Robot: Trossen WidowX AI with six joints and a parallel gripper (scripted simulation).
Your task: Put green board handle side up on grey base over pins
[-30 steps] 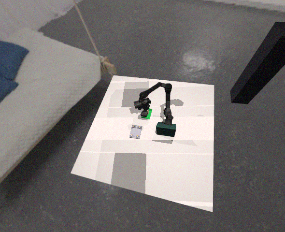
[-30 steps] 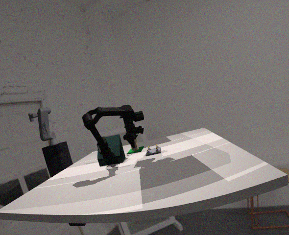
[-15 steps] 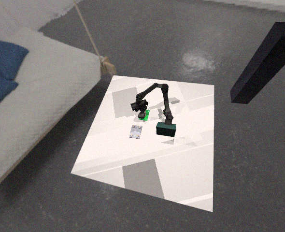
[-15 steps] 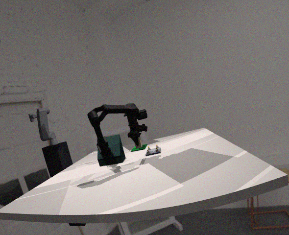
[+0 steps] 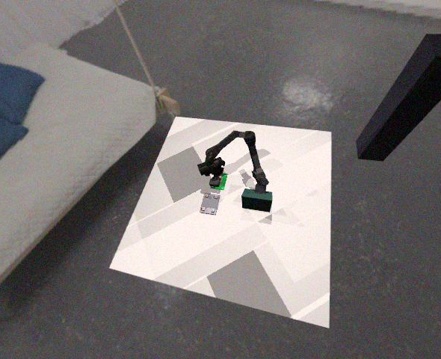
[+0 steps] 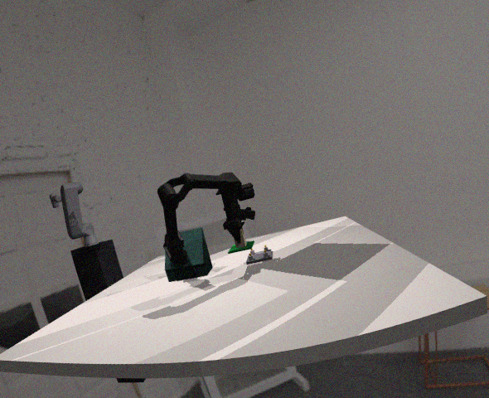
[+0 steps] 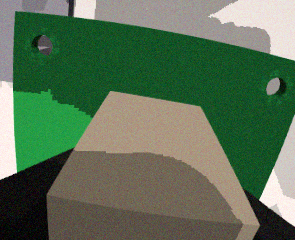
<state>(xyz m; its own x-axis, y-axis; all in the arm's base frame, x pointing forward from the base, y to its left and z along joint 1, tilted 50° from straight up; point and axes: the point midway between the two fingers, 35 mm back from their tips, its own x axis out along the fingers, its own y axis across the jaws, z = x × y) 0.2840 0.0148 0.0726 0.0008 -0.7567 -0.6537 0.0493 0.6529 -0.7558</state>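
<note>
The pincer [image 5: 214,184] [image 6: 240,242] is closed on the square handle [image 6: 241,237] [image 7: 147,145], a beige block standing on top of the green board [image 5: 223,182] [image 6: 241,247] [image 7: 62,70]. The grip appears firm; both dark fingers flank the block in the wrist view, though their full contact faces cannot be inspected.

The board is handle side up. It appears to be held above the table [image 5: 290,239] [image 6: 236,317], roughly level, although the clearance cannot be established. Two corner holes show in the wrist view, with no pin through either; the other two are hidden there.

Next outward, the grey base [image 5: 210,203] [image 6: 259,257] stands on the table, just beside the board and not under it in the top view. Its four posts carry gold pins, and no board rests on them. The arm [image 5: 253,154] [image 6: 171,218] reaches over from the dark green block [image 5: 256,200] [image 6: 197,248] at its foot.

Progress: the grasp is complete and the lift is judged done. Outstanding are carrying the board across, matching its heading to the base, lowering it over all four pins, release and withdrawal. Heading warrants checking before descent; a small turn error could leave a corner perched on a pin.
</note>
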